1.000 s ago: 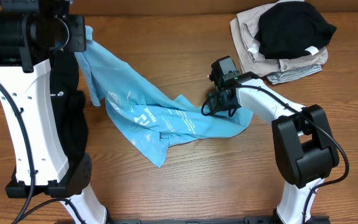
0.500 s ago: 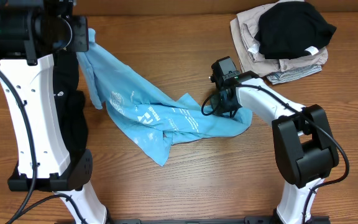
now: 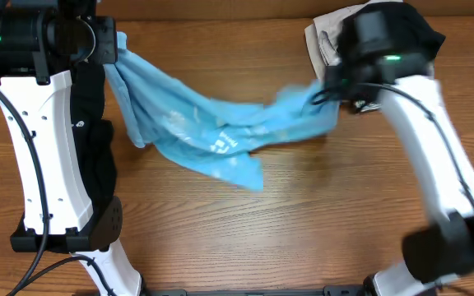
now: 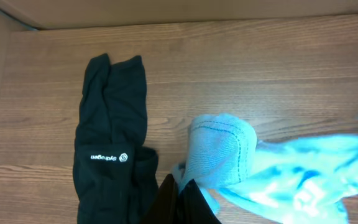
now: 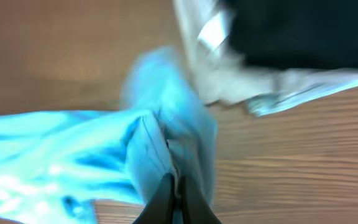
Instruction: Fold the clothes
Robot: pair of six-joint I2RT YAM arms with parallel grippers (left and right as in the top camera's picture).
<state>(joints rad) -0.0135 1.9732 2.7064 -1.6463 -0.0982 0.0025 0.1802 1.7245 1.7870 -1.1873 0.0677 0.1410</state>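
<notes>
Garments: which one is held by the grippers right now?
The light blue T-shirt, pinched by left gripper and right gripper, stretched between them. The black garment and the folded pile just lie on the table.

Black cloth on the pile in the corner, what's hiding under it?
Folded light clothes, beige and grey, lie under the black cloth, with their edges sticking out. The parts beneath it are covered, so how many there are cannot be told.
</notes>
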